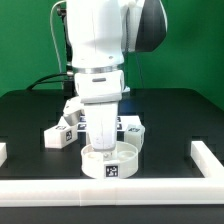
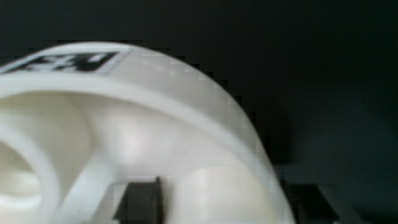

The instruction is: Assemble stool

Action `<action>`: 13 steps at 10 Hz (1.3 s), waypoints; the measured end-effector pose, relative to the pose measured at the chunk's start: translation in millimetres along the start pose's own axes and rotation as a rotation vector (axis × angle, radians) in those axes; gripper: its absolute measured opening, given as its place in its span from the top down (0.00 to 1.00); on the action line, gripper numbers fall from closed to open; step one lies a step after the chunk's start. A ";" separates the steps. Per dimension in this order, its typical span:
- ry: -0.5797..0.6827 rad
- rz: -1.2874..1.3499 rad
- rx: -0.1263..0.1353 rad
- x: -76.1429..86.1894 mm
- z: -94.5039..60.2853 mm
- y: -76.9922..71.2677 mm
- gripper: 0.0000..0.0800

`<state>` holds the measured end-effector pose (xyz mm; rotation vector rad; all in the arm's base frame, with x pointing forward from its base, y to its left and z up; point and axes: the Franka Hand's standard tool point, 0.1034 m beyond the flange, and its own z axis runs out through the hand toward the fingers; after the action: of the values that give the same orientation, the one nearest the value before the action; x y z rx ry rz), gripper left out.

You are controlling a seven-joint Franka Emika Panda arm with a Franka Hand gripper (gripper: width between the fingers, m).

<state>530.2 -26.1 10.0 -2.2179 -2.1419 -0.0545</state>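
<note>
The round white stool seat [image 1: 111, 162] lies at the front middle of the black table, a tag on its near edge. It takes up the lower left of the wrist view [image 2: 125, 120], with a tag on its rim. My gripper [image 1: 103, 112] stands straight above it, shut on the seat itself. In the wrist view my gripper [image 2: 231, 205] has the seat's wall between its dark fingers [image 2: 143, 203]. Two tagged legs lie behind, one on the exterior view's left [image 1: 61, 132] and one on its right [image 1: 134, 128].
Long white border rails run along the front [image 1: 110, 189], the exterior view's right [image 1: 205, 154] and its left [image 1: 3, 152]. Black cables hang at the back left behind the arm.
</note>
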 end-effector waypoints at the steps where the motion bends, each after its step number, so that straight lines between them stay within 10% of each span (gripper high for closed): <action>1: 0.000 0.000 0.000 0.0 0.0 0.0 0.61; 13: 0.042 0.051 -0.049 104.9 5.8 56.1 0.61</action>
<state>589.8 77.0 10.1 -2.2761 -2.0833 -0.1519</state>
